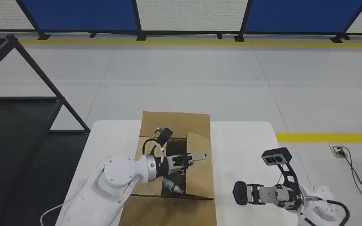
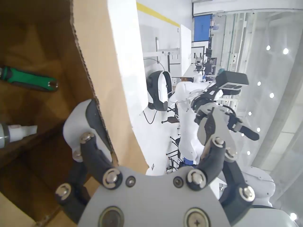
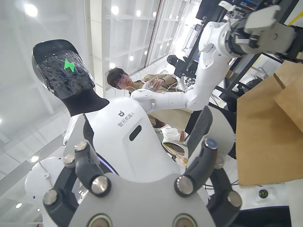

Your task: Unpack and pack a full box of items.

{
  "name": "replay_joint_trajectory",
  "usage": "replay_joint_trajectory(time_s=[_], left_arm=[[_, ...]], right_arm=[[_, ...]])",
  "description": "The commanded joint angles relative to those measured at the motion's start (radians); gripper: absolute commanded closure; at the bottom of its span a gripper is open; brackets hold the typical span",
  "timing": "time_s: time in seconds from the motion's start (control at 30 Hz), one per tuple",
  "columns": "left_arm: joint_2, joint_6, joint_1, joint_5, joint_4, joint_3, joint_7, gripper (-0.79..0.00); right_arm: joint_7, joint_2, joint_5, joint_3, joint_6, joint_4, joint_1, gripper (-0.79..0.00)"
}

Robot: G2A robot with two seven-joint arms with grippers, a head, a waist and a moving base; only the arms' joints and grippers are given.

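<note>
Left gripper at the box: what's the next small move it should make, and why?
Likely keep the left gripper open and push the cardboard flap outward. Its open fingers straddle the flap's edge, and the flap stands over the opening of the box, where a green-handled tool and a white bottle lie.

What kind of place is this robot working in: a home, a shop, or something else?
Probably a robotics lab or test hall: blue partition panels and a yellow floor line mark off the work area, and benches with equipment stand in the room behind.
</note>
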Motion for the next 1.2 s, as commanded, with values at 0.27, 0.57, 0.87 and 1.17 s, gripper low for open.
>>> replay_joint_trajectory(time_s=[0.27,0.57,0.87,1.17], left_arm=[[-0.065,-0.050,-0.116,-0.082,0.078,0.142,0.182,-0.785],[-0.153,-0.076,-0.254,-0.159,0.283,0.311,0.226,-0.785],[-0.231,-0.116,-0.333,-0.221,0.462,0.401,0.233,-0.785],[-0.246,-0.168,-0.339,-0.256,0.504,0.350,0.202,-0.785]], right_arm=[[-0.036,0.008,-0.023,0.066,-0.035,-0.105,-0.081,-0.785],[-0.094,0.017,-0.091,0.149,-0.094,-0.155,-0.201,-0.785],[-0.175,0.021,-0.180,0.143,-0.124,-0.154,-0.213,-0.785],[-0.311,0.025,-0.357,0.093,-0.060,-0.064,-0.132,-0.785]])
